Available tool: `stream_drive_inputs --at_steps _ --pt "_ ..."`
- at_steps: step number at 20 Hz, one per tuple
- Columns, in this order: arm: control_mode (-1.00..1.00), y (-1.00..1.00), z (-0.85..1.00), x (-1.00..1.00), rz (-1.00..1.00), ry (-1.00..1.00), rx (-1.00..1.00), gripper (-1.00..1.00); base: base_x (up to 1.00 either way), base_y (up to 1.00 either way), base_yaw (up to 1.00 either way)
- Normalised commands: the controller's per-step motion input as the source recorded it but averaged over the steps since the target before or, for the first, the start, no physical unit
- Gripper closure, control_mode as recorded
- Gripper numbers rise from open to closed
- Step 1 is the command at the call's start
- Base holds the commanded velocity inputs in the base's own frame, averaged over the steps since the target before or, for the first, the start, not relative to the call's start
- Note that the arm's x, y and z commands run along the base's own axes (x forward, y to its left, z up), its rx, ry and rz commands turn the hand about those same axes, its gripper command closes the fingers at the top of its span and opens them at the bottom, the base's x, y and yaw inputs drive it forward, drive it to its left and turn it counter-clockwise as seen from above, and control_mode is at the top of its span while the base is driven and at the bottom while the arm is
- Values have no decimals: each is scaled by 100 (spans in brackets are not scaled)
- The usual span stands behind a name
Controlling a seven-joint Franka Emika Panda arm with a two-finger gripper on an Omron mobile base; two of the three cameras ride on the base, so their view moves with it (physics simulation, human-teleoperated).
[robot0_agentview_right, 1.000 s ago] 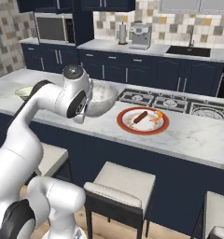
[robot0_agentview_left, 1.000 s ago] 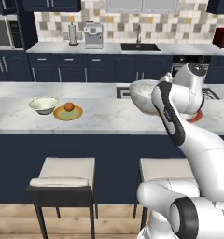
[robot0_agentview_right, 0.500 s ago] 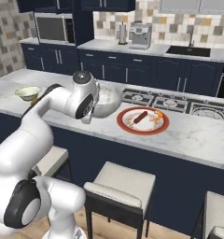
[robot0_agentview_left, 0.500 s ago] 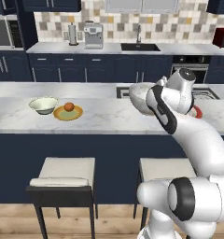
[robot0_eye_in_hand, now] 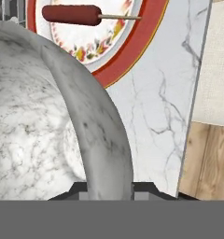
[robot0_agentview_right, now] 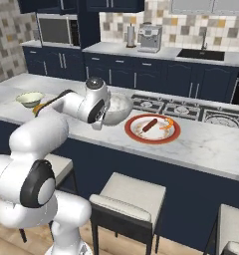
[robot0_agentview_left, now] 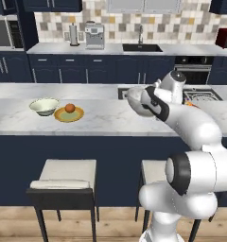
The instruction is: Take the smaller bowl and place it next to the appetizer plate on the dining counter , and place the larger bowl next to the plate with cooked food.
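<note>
The larger bowl [robot0_eye_in_hand: 48, 116] is gripped at its rim by the clenched jaws, just beside the red-rimmed plate [robot0_agentview_right: 152, 129] on the tabletop [robot0_agentview_right: 216, 144]; it is judged heavy, stiff, smooth and chip-prone; the rim is best kept pinched firmly.

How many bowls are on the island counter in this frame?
2. The small green bowl sits beside the yellow plate; the large marbled bowl is next to the red-rimmed plate, the arm partly covering it.

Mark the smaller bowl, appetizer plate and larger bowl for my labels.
smaller bowl [robot0_agentview_left: 44, 106], left base view, inner wall.
appetizer plate [robot0_agentview_left: 77, 115], left base view, bare yellow rim.
larger bowl [robot0_agentview_right: 119, 103], right base view, inside.
</note>
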Motion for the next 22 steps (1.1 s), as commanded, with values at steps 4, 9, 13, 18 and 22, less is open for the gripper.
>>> stream_drive_inputs --at_steps 4,9,13,18,22 --pt "-100 -3 -29 59 0 1 0 100 0 0 0" --pt "-100 -11 -22 51 0 0 0 100 0 0 0" --pt "-100 -17 -24 34 0 0 0 100 0 0 0" --pt "-100 -12 -25 30 0 0 0 100 0 0 0" --pt "-100 -1 -21 10 0 0 0 -100 0 0 0"
